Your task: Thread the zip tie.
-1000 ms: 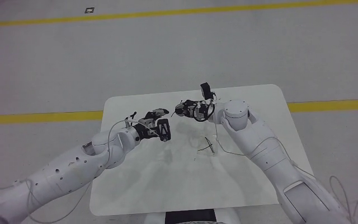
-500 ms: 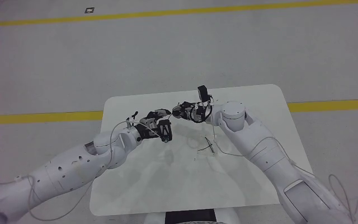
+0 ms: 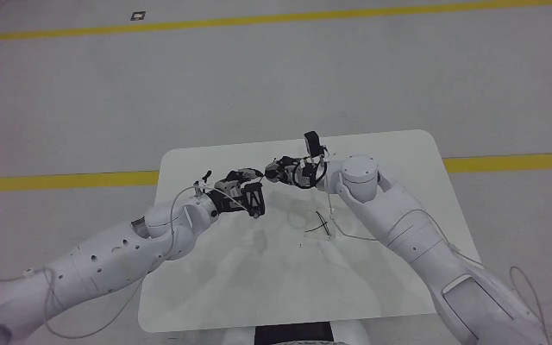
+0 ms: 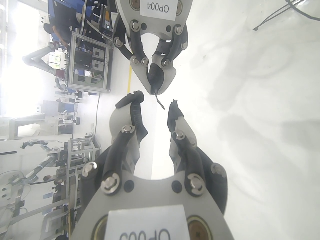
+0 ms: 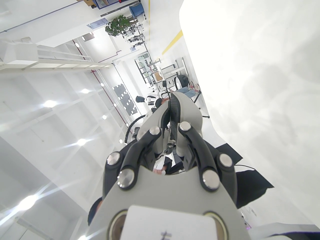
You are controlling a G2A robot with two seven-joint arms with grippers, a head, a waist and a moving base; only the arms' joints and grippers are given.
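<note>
Right gripper [image 4: 154,89] is clamped on the zip tie [image 4: 160,103], presenting its free tip between the spread fingers of the left gripper [image 4: 155,100], likely for a regrasp.

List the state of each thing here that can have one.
left gripper, open, fingers apart.
right gripper, shut on the held zip tie.
held zip tie, pinched, its short tip sticking out toward the left gripper's gap, seemingly touching neither side.
spare zip ties, lying loose and crossed on the table.
</note>
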